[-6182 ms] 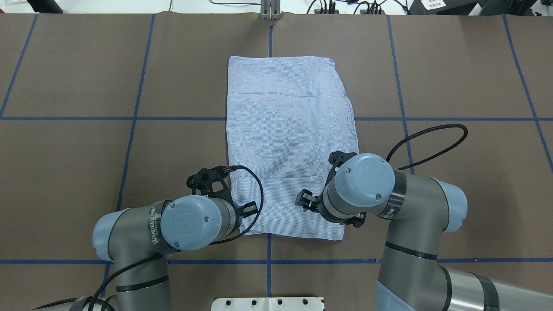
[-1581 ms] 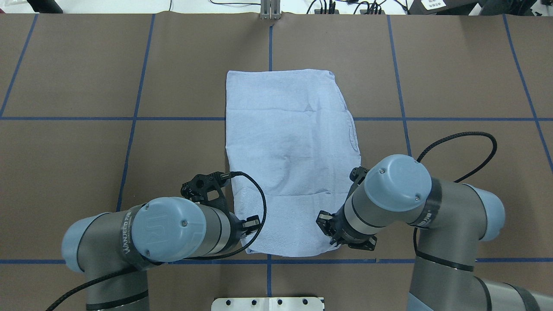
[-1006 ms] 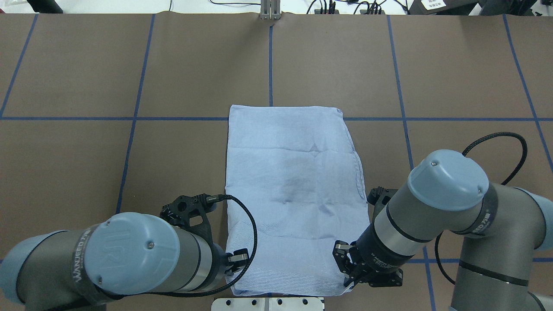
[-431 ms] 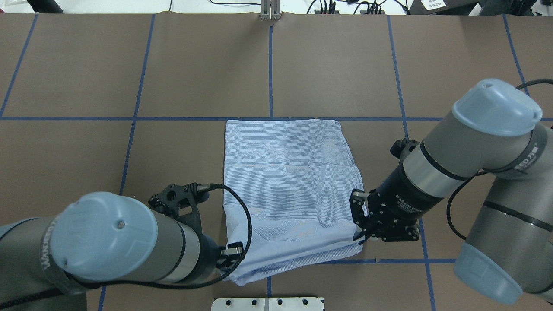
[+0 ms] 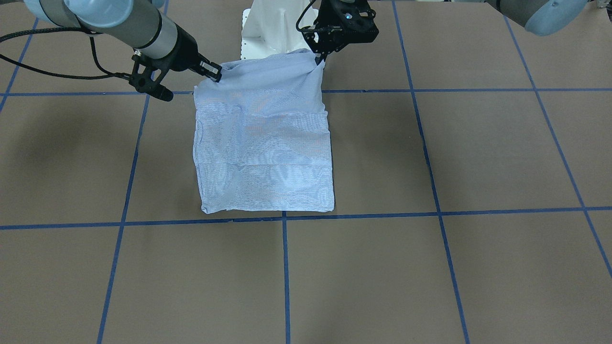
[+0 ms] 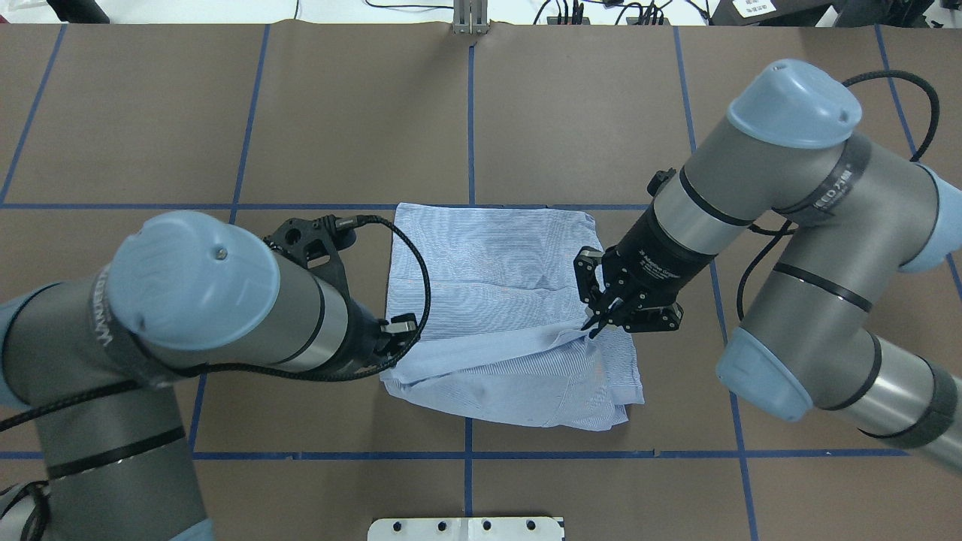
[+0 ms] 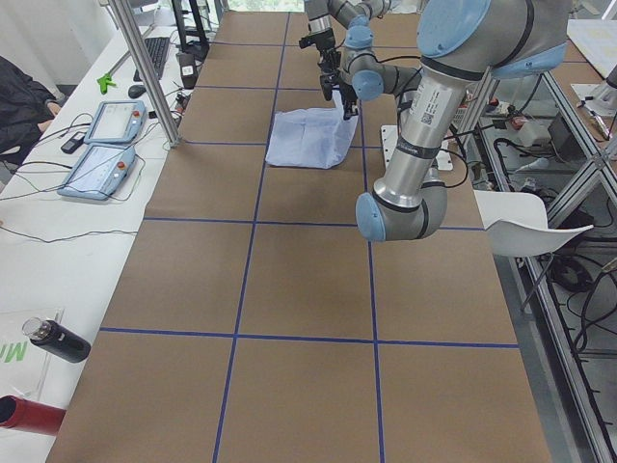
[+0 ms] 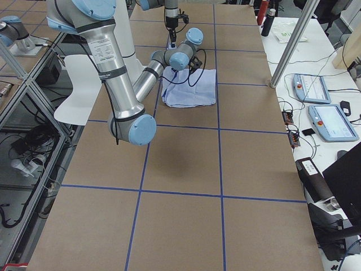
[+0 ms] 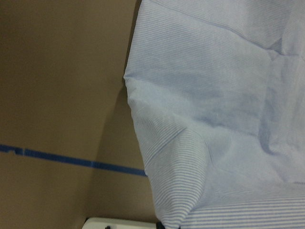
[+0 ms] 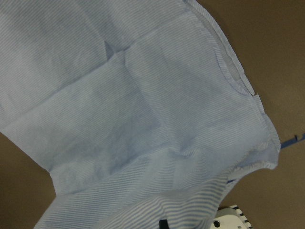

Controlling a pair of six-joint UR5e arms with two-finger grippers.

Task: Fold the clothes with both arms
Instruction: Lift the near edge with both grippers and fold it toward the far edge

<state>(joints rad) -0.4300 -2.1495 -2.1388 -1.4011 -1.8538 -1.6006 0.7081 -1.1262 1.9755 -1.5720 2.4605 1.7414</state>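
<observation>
1. Front view: you see the shirt [image 5: 263, 153] on the table [image 5: 478, 157]. Its far edge lies flat, just beside a blue tape line [image 5: 430, 212]. The left gripper [image 5: 319, 59], on this view's right, is pinched tight on one near corner. The right gripper [image 5: 217, 74] is pinched tight on the other. Both corners are up off the table.
2. Overhead view: a moment ago the held edge hung low and close to the robot. Now both grippers have lifted it and carried it forward, over the middle of the shirt. A soft stretch of cloth hangs behind them in the air. You can take the fold as about half made. The held edge has not yet reached the far edge.
3. Left side view: the shirt looks small, far up the table, under the two arms. You cannot judge the grip from here.
4. Right side view: it shows the same thing. The shirt's near side is raised and the rest lies flat.
5. Left wrist view: striped cloth hangs down and fills most of the view, with brown table beside it.
6. Right wrist view: there is more striped cloth, with a curved hem. The fingers hardly show.
</observation>
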